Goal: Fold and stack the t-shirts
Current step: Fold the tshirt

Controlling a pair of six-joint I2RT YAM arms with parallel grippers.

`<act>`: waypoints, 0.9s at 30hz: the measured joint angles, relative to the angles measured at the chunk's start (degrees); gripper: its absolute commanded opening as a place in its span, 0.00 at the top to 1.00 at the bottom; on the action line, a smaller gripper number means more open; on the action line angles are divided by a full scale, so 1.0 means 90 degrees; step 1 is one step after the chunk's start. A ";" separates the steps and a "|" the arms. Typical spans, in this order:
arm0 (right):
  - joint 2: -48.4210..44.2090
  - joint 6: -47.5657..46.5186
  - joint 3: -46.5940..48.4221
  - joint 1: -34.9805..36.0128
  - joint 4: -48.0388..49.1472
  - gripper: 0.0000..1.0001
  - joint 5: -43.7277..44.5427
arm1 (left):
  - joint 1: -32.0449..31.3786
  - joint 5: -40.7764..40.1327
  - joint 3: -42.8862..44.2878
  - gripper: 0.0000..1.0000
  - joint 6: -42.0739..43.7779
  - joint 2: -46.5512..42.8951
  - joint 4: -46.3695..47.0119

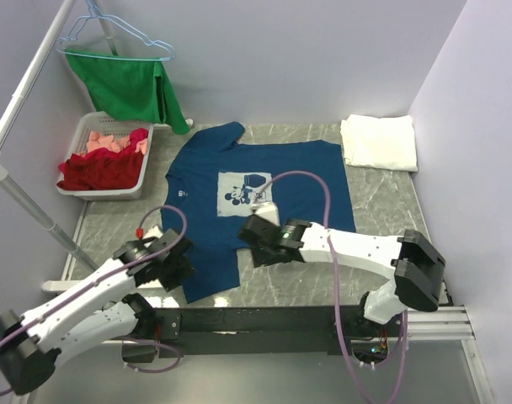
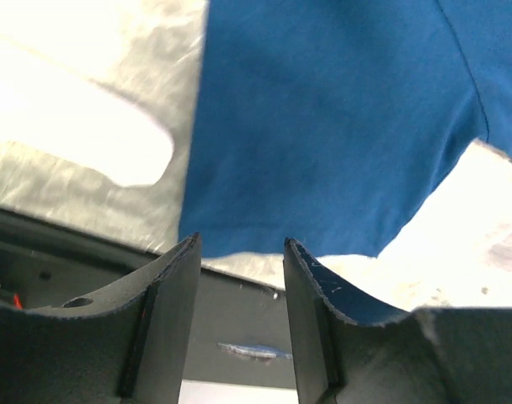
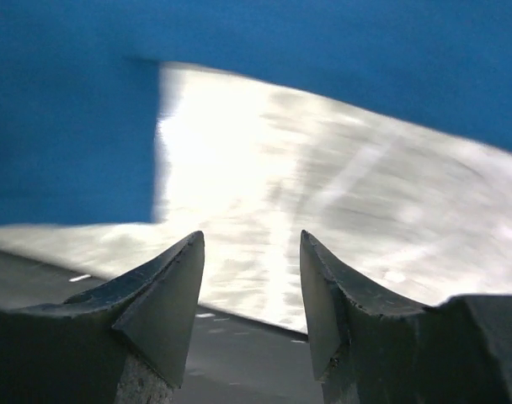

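The navy blue t-shirt point(image 1: 281, 181) lies spread flat on the marble table point(image 1: 382, 210), its white cartoon print point(image 1: 243, 192) facing up. A plain white t-shirt point(image 1: 379, 141) sits folded at the back right corner. My left gripper point(image 1: 173, 265) hovers at the near left part of the blue t-shirt point(image 2: 323, 126). In the left wrist view that left gripper point(image 2: 239, 244) is open, with nothing between its fingers. My right gripper point(image 1: 254, 240) is over the blue t-shirt's near edge. The right wrist view shows the right gripper point(image 3: 252, 240) open and empty, with blue t-shirt point(image 3: 71, 143) and bare table ahead.
A white basket point(image 1: 83, 135) of red and pink clothes stands at the back left. A green cloth point(image 1: 134, 84) hangs on a hanger above it. A slanted metal pole point(image 1: 29, 210) runs along the left side. A black rail point(image 1: 264, 320) borders the near edge.
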 measured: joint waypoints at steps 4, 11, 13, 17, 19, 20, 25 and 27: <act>-0.0471 0.0170 -0.0891 -0.0767 -0.0085 0.43 -0.0141 | -0.0151 -0.0002 -0.0153 0.53 -0.0634 -0.0699 -0.0461; -0.0867 0.0172 -0.1399 -0.1569 -0.0080 0.43 -0.0384 | -0.0359 -0.0007 -0.0187 0.53 -0.0998 -0.0194 -0.0571; -0.0894 0.0153 -0.1399 -0.1634 -0.0056 0.44 -0.0413 | -0.0406 -0.0005 -0.0187 0.53 -0.1032 0.0126 -0.0542; -0.0899 0.0138 -0.1399 -0.1698 -0.0036 0.43 -0.0488 | -0.0452 0.0002 -0.0187 0.53 -0.1088 0.0546 -0.0461; -0.0899 0.0138 -0.1399 -0.1715 -0.0034 0.43 -0.0522 | -0.0512 0.0005 -0.0187 0.53 -0.1122 0.0656 -0.0425; -0.0899 0.0138 -0.1399 -0.1727 -0.0034 0.43 -0.0539 | -0.0556 0.0010 -0.0187 0.54 -0.1137 0.0682 -0.0398; -0.0899 0.0138 -0.1399 -0.1763 -0.0034 0.44 -0.0561 | -0.0743 0.0078 -0.0342 0.56 -0.1338 0.0724 -0.0124; -0.0896 0.0138 -0.1399 -0.1785 -0.0034 0.44 -0.0573 | -0.0845 0.0121 -0.0413 0.57 -0.1430 0.0823 -0.0063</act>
